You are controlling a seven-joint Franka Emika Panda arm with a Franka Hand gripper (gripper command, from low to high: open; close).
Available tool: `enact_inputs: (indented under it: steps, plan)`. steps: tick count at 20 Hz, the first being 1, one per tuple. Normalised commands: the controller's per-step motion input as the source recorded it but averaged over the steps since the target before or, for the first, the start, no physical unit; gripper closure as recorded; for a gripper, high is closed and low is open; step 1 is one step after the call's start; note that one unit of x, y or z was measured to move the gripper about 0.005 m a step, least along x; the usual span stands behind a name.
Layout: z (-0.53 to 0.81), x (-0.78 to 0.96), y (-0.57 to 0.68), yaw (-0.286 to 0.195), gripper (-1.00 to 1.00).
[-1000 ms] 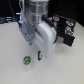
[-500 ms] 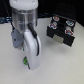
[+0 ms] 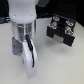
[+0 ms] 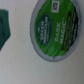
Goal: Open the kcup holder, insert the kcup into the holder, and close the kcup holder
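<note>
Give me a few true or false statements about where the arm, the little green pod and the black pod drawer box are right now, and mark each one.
1. The black boxy kcup holder sits toward the exterior view's right. True.
2. The white robot arm is touching the kcup holder. False: it stands apart, toward the exterior view's left.
3. The wrist view shows the round green-topped kcup close up. True.
4. The kcup lies inside the kcup holder. False: it rests on the pale table.
</note>
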Motion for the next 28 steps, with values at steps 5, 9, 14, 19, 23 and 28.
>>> enact_inputs:
  steps: [5,9,14,19,23,28]
  plan:
    - [-0.02,0.08,-0.03,-0.039,-1.00]
    - [0.03,0.10,-0.01,-0.038,-1.00]
    - [0.04,0.11,0.00,-0.042,-1.00]
    - [0.06,0.10,0.02,-0.035,-1.00]
    - [0.06,0.09,0.02,-0.034,-1.00]
    - [0.05,0.11,0.02,-0.034,-1.00]
